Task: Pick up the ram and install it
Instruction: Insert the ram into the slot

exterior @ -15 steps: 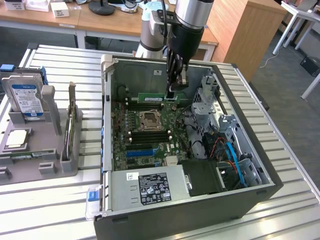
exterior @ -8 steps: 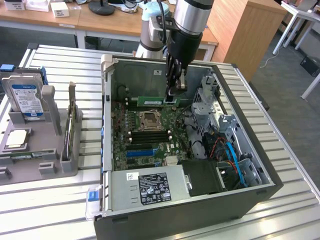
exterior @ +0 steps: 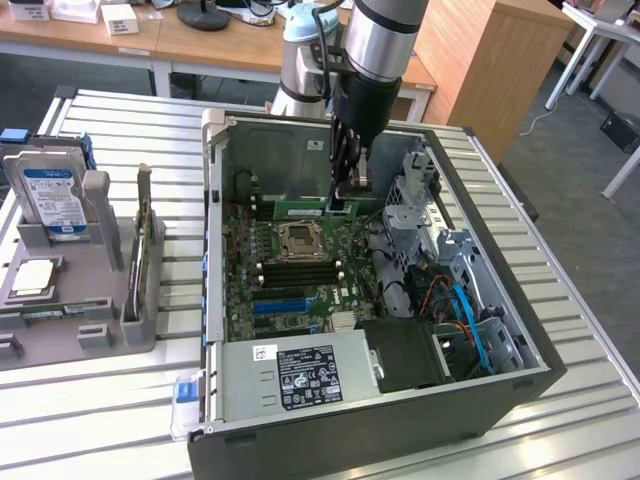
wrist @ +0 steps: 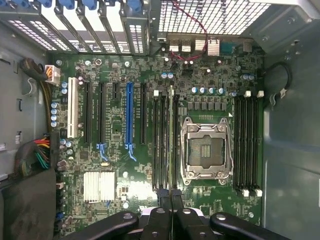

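Gripper (wrist: 170,202), jaws drawn nearly together and clamped on the ram (wrist: 171,135), a thin green stick seen edge-on in the wrist view. The ram runs lengthwise along the bank of black memory slots (wrist: 163,145) just beside the CPU socket (wrist: 206,147), on the side of the socket facing the blue expansion slot (wrist: 129,120). Whether it touches a slot cannot be told. A second bank of memory slots (wrist: 247,142) flanks the socket on its opposite side. A finned heatsink (wrist: 99,186) sits farther from the socket, past the blue slot. In the exterior view the arm (exterior: 380,45) descends into the open computer case (exterior: 213,200) almost directly above the socket. The power supply (exterior: 300,375) lies well apart from the socket, at the case's near end. A hard drive (exterior: 55,195) stands outside the case, far from the socket, toward the exterior view's left.
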You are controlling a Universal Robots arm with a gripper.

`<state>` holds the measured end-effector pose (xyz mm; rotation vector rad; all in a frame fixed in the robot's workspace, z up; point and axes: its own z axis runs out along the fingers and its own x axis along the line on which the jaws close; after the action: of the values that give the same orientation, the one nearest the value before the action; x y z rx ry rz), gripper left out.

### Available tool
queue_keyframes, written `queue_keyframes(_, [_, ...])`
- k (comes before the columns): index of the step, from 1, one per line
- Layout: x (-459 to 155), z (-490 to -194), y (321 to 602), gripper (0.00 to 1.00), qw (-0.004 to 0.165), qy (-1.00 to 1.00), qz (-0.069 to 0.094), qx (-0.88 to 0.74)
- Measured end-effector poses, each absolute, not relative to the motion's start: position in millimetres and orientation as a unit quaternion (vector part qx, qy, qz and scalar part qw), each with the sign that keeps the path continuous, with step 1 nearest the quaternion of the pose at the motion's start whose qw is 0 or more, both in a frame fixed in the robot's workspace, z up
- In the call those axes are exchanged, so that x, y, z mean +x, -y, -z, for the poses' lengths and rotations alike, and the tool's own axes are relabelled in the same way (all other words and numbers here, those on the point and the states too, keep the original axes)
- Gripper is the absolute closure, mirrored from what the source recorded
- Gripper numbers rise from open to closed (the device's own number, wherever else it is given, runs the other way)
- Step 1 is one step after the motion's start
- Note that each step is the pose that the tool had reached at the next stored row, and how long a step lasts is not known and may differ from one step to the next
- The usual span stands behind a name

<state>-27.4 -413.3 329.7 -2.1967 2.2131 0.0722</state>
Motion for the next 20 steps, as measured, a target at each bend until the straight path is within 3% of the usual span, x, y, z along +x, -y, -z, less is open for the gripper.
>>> queue_keyframes(20, [-27.4,-310.4,413.3,0.88,0.010,-0.710,-0.022,-0.703])
